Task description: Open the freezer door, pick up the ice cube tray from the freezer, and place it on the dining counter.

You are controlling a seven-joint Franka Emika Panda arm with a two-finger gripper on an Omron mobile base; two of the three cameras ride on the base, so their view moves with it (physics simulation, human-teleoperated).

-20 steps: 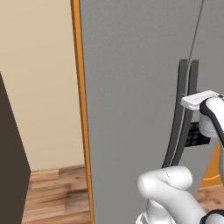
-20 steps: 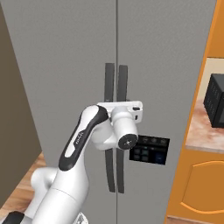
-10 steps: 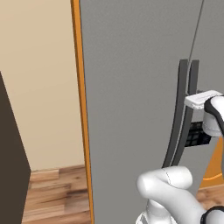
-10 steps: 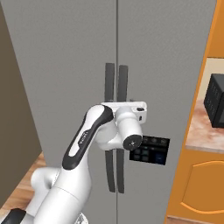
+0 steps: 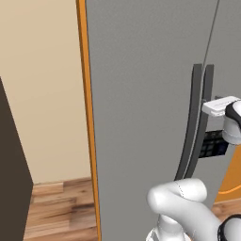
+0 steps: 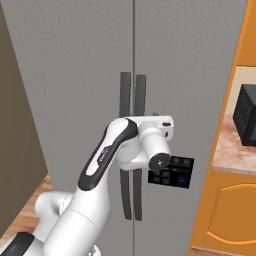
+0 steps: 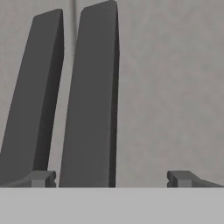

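The white arm (image 6: 107, 165) rises from the base, bends at the elbow and reaches forward, its hand level against the front of the freezer (image 6: 75, 75). The gripper (image 7: 111, 178) has its jaws spread wide, with the right-hand handle (image 7: 89, 100) standing between the fingertips (image 7: 41, 178), nothing gripped. The freezer door (image 5: 141, 94) is closed, just ahead of the hand. Both handles are long dark bars running vertically, side by side along the seam between the doors.
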